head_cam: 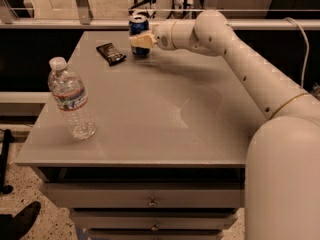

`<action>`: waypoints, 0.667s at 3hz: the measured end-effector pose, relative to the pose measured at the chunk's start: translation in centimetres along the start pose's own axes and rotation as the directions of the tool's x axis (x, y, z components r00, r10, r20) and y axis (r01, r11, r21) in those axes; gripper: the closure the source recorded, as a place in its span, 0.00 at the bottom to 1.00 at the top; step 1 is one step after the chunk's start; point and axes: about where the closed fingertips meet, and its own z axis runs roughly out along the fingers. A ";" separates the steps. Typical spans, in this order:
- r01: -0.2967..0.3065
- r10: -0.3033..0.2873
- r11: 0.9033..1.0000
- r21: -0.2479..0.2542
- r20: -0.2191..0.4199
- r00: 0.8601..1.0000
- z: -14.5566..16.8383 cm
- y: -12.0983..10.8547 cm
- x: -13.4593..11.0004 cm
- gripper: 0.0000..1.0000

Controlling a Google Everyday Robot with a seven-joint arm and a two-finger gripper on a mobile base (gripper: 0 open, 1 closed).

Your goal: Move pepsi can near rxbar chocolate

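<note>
The pepsi can (138,26) is dark blue with a silver top and stands upright at the far side of the grey table (165,114). My gripper (139,42) reaches in from the right and is shut on the can around its lower half. The can's base is at or just above the tabletop; I cannot tell which. The rxbar chocolate (110,53), a flat black wrapper, lies on the table just left of the can, a short gap apart.
A clear plastic water bottle (71,98) with a white cap stands near the front left corner. The white arm (240,59) spans the right side of the table. Drawers sit under the front edge. A railing runs behind the table.
</note>
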 end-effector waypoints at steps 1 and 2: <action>-0.048 0.048 0.998 -0.032 -0.007 0.999 0.6 1.1 0.0 0.77; -0.072 0.072 0.996 -0.048 -0.014 0.997 0.9 1.8 0.2 0.54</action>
